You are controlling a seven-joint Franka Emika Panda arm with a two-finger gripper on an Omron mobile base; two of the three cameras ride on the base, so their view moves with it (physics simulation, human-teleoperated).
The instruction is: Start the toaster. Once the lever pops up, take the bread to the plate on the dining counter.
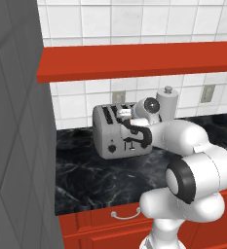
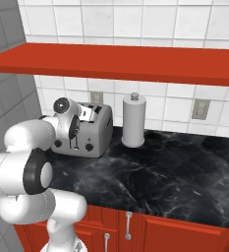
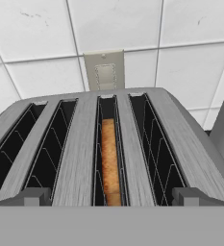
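The silver toaster [image 1: 103, 130] [image 2: 101, 129] stands on the black wall-side countertop against the tiled wall. My gripper [image 1: 123, 115] [image 2: 88, 112] hovers just over its top, open, with nothing between the fingers. In the hand view the two fingertips [image 3: 31, 196] stand wide apart over the toaster's top. A golden-brown slice of bread [image 3: 109, 163] sits deep in the third slot from the left, straight ahead of the gripper [image 3: 111, 197]. The toaster's other slots look empty. The plate and the dining counter are out of view.
A tall white cylinder [image 1: 168, 102] [image 2: 133, 121] stands right of the toaster. A red shelf [image 1: 134, 61] [image 2: 116, 61] hangs above the countertop [image 1: 100, 180] [image 2: 175, 167]. A grey wall [image 1: 17, 146] closes the left side. An outlet [image 3: 105, 72] sits behind the toaster.
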